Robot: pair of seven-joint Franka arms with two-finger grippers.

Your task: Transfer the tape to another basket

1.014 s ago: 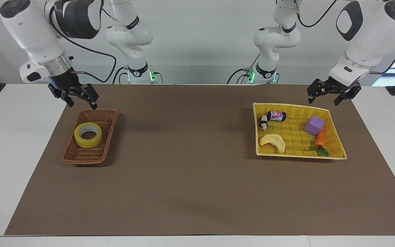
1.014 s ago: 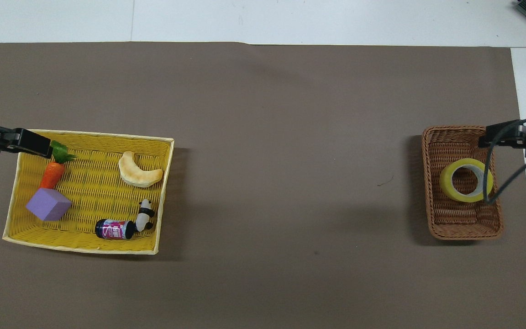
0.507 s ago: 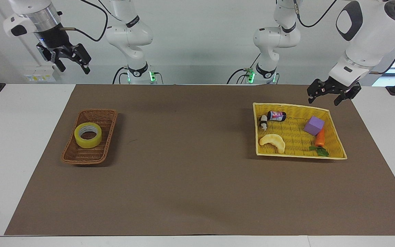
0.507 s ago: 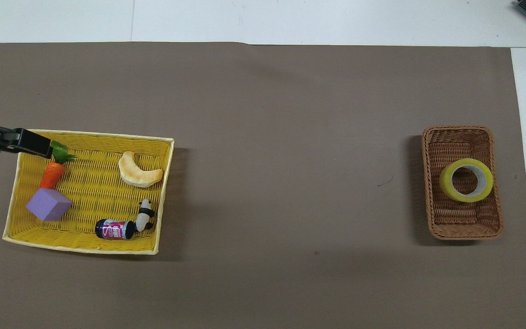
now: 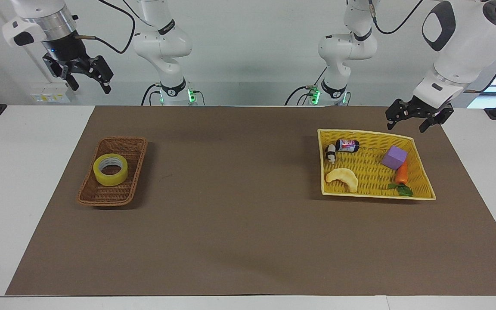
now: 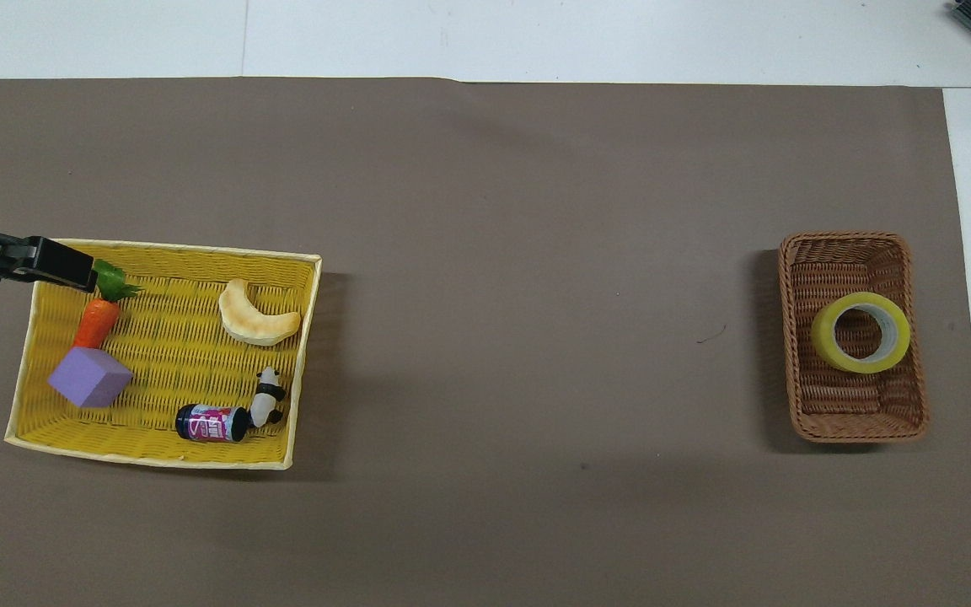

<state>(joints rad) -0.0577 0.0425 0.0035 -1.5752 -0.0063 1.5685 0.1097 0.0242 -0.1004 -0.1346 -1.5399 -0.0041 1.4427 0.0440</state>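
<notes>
Tape (image 5: 110,169) flat in the basket (image 5: 95,193), right gripper (image 5: 85,79) fingers spread empty high above.

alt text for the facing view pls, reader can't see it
A roll of yellow tape lies flat in a small brown wicker basket at the right arm's end of a brown mat, with the right gripper raised high, fingers open. At the left arm's end, the open left gripper hangs by a yellow tray of toys.

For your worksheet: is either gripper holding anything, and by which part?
Nothing is held. The left gripper and right gripper are open; the tape lies in the basket.
</notes>
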